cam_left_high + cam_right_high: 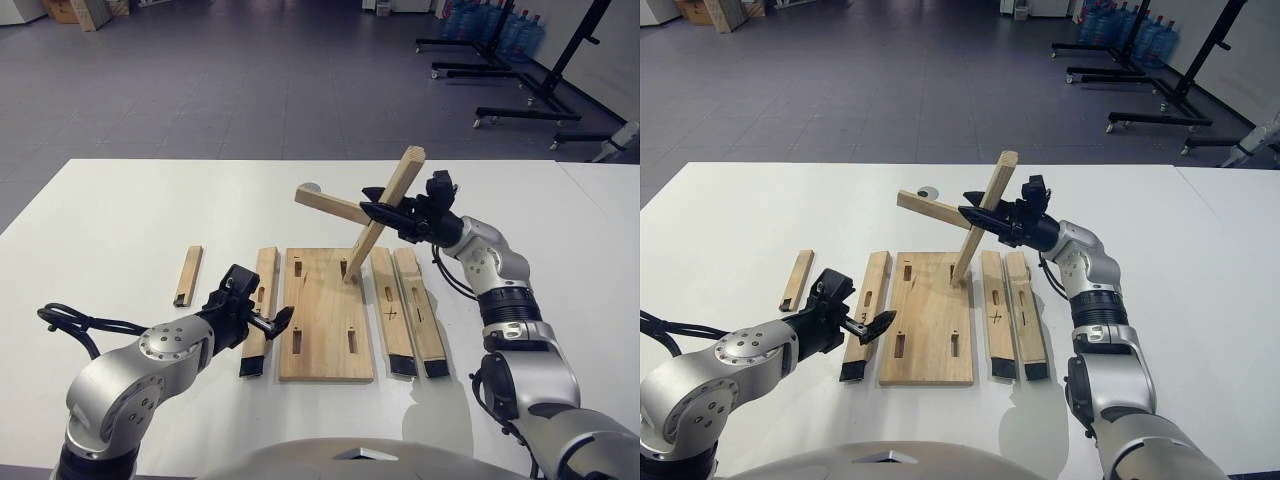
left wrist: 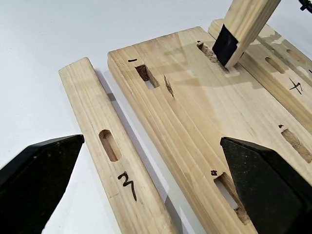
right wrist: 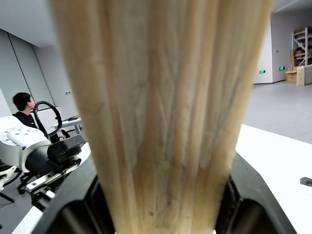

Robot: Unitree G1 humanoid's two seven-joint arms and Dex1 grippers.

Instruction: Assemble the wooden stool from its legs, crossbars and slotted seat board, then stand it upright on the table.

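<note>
My right gripper (image 1: 392, 218) is clamped shut across the middle of a leg (image 1: 406, 168) that has a crossbar (image 1: 325, 203) sticking out of it sideways; the leg leans, its dark-tipped lower end resting at the far right slot of the seat board (image 1: 325, 335), which lies flat on the table (image 1: 120, 220); my left gripper (image 1: 262, 312) hangs wide open and empty, low over the near left edge of the board and the slotted leg (image 2: 90, 112) just beside it; two more legs (image 1: 390, 310) lie a narrow gap apart along the board's right side, and a short crossbar (image 1: 187, 275) lies well off to the left; I judge the wood to be light, stiff and dry enough not to slip, but the crossbar joint may be loose; a hold nearer the lower end would give better control for seating, with the left claw pinning the board.
</note>
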